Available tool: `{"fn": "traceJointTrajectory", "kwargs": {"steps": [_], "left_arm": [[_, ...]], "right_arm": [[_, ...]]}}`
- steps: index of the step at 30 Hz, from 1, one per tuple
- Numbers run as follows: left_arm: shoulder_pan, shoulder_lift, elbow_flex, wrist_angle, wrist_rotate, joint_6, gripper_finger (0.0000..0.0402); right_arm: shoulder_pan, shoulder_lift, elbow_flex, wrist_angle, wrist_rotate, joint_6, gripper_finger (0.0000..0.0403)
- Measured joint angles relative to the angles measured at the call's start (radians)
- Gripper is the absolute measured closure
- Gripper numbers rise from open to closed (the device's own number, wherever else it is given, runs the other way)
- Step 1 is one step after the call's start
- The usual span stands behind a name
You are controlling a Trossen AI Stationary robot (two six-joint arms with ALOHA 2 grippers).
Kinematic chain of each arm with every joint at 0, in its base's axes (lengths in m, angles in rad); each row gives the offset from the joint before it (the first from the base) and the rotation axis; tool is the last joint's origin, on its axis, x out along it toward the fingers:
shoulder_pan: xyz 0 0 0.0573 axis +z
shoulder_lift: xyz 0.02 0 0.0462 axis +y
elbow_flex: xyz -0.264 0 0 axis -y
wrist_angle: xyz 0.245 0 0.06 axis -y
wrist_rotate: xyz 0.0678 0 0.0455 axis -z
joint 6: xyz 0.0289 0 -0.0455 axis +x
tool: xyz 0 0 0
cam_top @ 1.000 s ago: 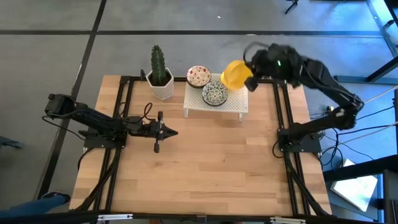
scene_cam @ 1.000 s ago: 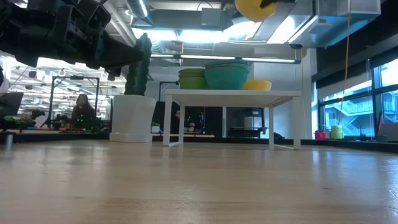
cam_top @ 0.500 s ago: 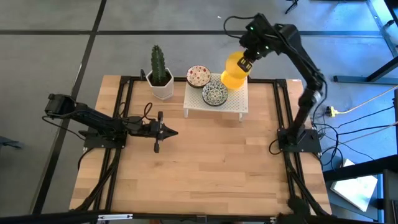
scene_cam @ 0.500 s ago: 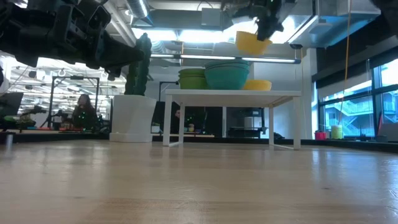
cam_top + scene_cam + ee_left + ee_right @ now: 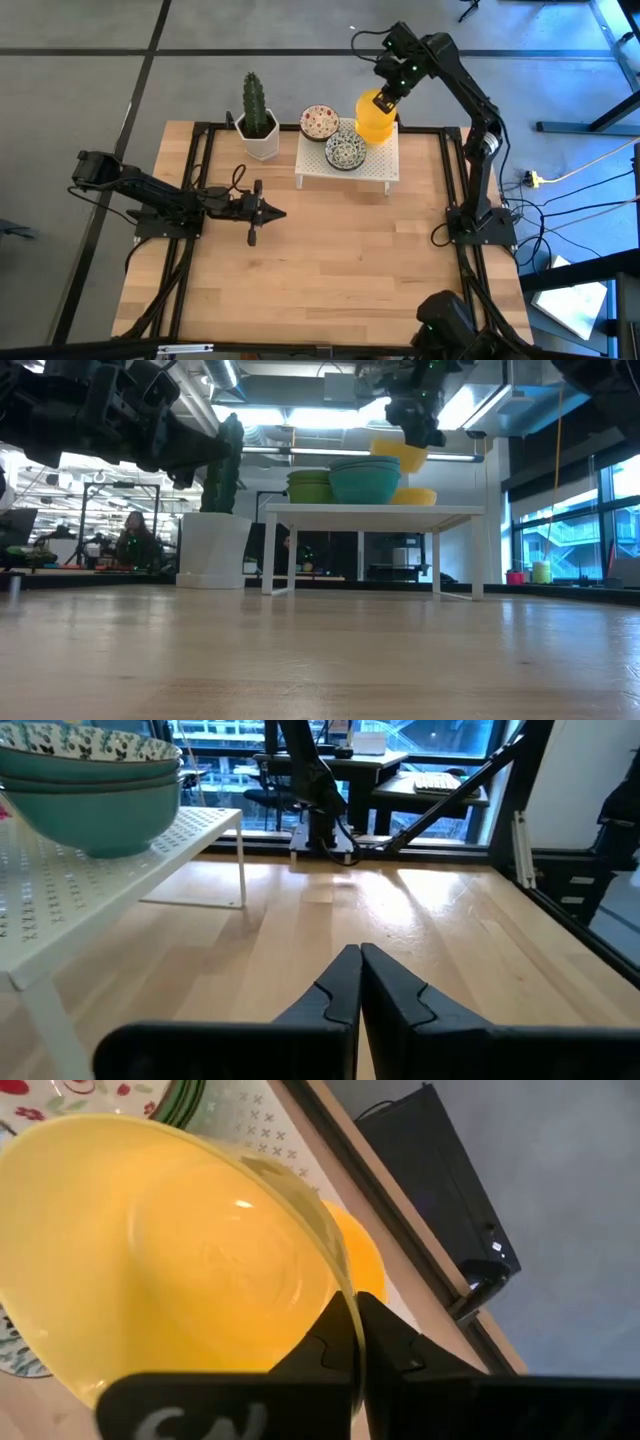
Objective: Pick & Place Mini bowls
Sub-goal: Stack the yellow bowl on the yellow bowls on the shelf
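Yellow and glossy, the small round plastic bowl hangs pinched by its rim in the right gripper, tilted just above the white perforated rack, probably for stacking on the yellow bowl there, while the clenched, empty left gripper waits low over the table.

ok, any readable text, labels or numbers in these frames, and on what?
"SN" (uncertain, white letters cut off by the frame edge): on the body of the right pincer, which grips the yellow bowl, in the right wrist view.
Everything else, including the room behind: no text that can be read.
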Motion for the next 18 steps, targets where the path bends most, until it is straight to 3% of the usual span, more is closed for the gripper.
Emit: {"fn": "traceJointTrajectory", "kwargs": {"steps": [18], "left_arm": [[-0.001, 0.000, 0.000, -0.001, 0.023, -0.020, 0.0394]], "right_arm": [[-0.003, 0.021, -0.003, 0.001, 0.001, 0.040, 0.0401]]}}
